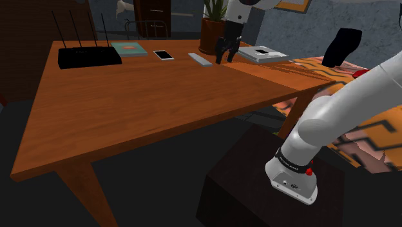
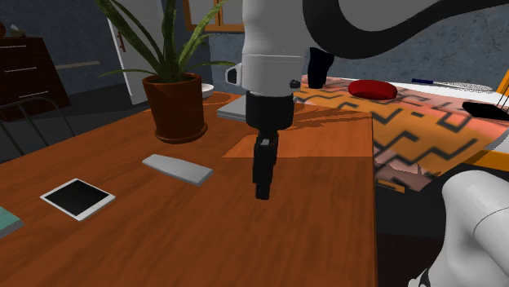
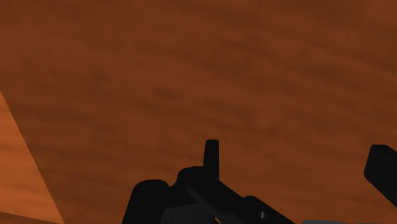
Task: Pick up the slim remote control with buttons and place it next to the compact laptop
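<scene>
Nothing is done yet: the gripper (image 1: 225, 60), fingers apart and empty, hangs between the grey remote (image 1: 200, 59) and laptop (image 1: 263, 54).

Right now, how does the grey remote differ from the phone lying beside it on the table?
The remote is a narrow, plain grey bar; the phone is wider, with a black screen in a white frame. The remote lies closer to the tool and the potted plant; the phone lies farther off. Both lie flat on the wooden table, untouched.
</scene>
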Controlling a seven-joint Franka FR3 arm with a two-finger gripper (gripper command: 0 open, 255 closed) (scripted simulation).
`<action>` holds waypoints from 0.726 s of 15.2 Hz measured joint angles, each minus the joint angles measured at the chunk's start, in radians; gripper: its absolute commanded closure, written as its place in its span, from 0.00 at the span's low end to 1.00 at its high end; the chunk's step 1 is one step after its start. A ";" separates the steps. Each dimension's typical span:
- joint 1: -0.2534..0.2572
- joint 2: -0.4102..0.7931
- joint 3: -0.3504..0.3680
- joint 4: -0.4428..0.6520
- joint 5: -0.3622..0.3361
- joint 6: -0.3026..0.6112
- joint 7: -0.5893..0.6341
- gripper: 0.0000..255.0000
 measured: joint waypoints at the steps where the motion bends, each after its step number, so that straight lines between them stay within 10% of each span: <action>1: -0.004 0.048 -0.002 0.037 -0.003 0.009 0.007 0.00; 11: -0.041 0.435 -0.028 0.397 -0.035 0.025 0.079 0.00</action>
